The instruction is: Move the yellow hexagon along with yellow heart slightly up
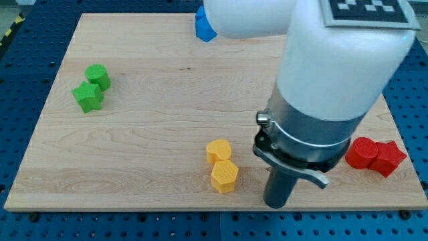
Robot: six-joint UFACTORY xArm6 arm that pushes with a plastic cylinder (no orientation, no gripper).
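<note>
The yellow hexagon [225, 176] lies near the board's bottom edge, touching the yellow heart [218, 151] just above and slightly left of it. My tip [277, 203] rests on the board to the right of the hexagon, a short gap away and a little lower, touching neither yellow block. The arm's white body hides the board above and right of the tip.
Two green blocks [93, 88] sit together at the view's left. Two red blocks [376, 156] sit together at the right edge. A blue block [204, 27] is at the top, partly hidden by the arm. The wooden board [154, 120] lies on a blue surface.
</note>
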